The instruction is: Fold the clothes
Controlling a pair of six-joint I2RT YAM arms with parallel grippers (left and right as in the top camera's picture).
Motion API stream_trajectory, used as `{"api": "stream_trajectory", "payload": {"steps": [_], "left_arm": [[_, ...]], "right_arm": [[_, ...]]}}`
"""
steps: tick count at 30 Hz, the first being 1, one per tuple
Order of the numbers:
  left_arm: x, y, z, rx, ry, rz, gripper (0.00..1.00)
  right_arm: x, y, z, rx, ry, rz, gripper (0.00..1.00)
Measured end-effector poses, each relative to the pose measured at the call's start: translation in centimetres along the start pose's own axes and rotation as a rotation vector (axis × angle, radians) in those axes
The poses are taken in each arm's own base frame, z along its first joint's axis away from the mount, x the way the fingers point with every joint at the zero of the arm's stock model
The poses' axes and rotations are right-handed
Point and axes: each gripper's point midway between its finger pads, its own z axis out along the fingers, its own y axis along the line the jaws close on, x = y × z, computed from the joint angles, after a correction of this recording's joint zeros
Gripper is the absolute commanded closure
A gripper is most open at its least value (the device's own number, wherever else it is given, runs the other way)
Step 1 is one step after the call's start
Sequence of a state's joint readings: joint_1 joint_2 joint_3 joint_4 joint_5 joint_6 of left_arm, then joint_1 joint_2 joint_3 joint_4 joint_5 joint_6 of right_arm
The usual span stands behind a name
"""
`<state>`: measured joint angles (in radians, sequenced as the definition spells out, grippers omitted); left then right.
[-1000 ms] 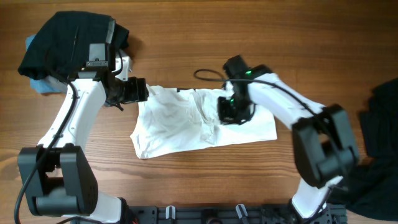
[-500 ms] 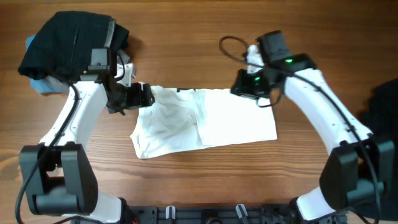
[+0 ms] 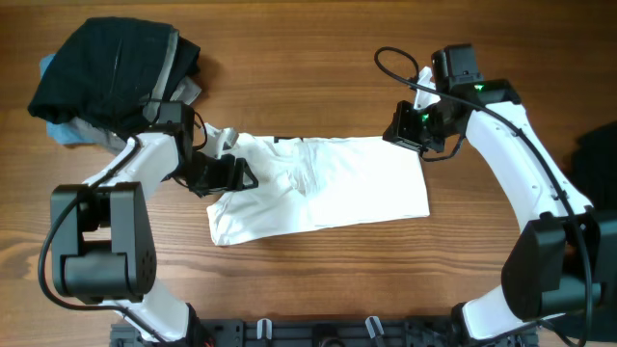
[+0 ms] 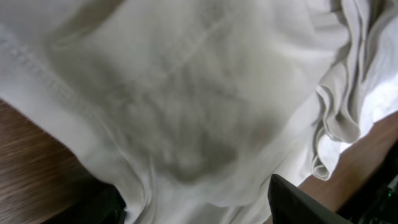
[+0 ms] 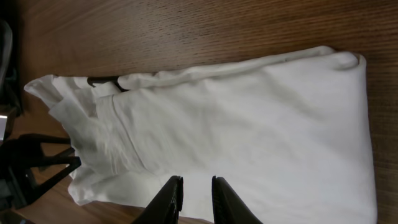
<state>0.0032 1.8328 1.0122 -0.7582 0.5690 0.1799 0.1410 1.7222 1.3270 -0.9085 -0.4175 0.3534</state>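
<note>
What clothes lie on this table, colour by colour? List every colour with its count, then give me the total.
White: 1, the white T-shirt
Black: 2, the black heap at the upper left and the black piece at the right edge
Light blue: 1, the light blue piece under that heap
Grey: 1, the grey band on the heap, perhaps part of it
Total: 5 at most
</note>
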Motion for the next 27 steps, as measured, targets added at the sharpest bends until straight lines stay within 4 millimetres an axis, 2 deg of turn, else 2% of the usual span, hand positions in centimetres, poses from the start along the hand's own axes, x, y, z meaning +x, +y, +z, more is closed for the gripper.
{"api": "stream_trajectory", "payload": {"steps": [1,2,3,4,5,8,9,10,12,13,15,17,18,21,22,27], "left_arm": [[0.0,-0.2,0.1,0.011,0.002,0.006,0.38],[0.0,-0.4,0.3,0.027,0.004,0.020,0.49],[0.1,-0.7,0.6,0.040,0.010,0.030,0.73],[0.1,-0.9,0.8,0.052,0.012,0.037,0.90],[0.1,-1.0,1.3,0.050,0.018,0.052,0.96],[0.9,-1.4,2.1,0.056,0.058,0.009,0.96],[1.1,-1.4,2.0,0.053,0.067,-0.014,0.96],[1.9,-1.0,1.0,0.026,0.117,-0.103,0.96],[1.5,-0.3,-1.8,-0.037,0.141,-0.190,0.96],[1.2,-0.2,-4.0,-0.078,0.157,-0.232,0.96],[-3.4,-0.2,-10.2,-0.174,0.007,-0.205,0.96],[-5.0,-1.1,-12.6,-0.209,-0.067,-0.171,0.96],[-5.7,-2.1,-13.1,-0.220,-0.090,-0.142,0.96],[-5.6,-5.1,-11.2,-0.232,-0.049,-0.056,0.96],[-5.3,-7.0,-10.0,-0.232,-0.024,-0.005,0.96],[-2.8,-13.4,-5.3,-0.231,0.086,0.177,0.96]], "right_arm": [[0.0,0.0,0.0,0.000,0.000,0.000,0.80],[0.0,0.0,0.0,0.000,0.000,0.000,0.79],[0.0,0.0,0.0,0.000,0.000,0.000,0.79],[0.0,0.0,0.0,0.000,0.000,0.000,0.79],[0.0,0.0,0.0,0.000,0.000,0.000,0.78],[0.0,0.0,0.0,0.000,0.000,0.000,0.78],[0.0,0.0,0.0,0.000,0.000,0.000,0.78],[0.0,0.0,0.0,0.000,0.001,0.001,0.78],[0.1,0.0,0.0,0.001,0.003,0.001,0.76],[0.1,0.0,0.0,0.001,0.003,0.002,0.75],[0.0,0.0,0.0,0.000,0.000,0.000,0.76],[-0.1,0.0,0.0,-0.001,-0.003,-0.002,0.75],[-0.1,0.0,0.0,-0.001,-0.003,-0.002,0.75],[-0.1,0.0,0.0,-0.001,-0.004,-0.002,0.75],[-0.1,0.0,0.0,-0.001,-0.004,-0.002,0.76],[-0.1,0.0,0.0,-0.001,-0.004,-0.002,0.75]]}}
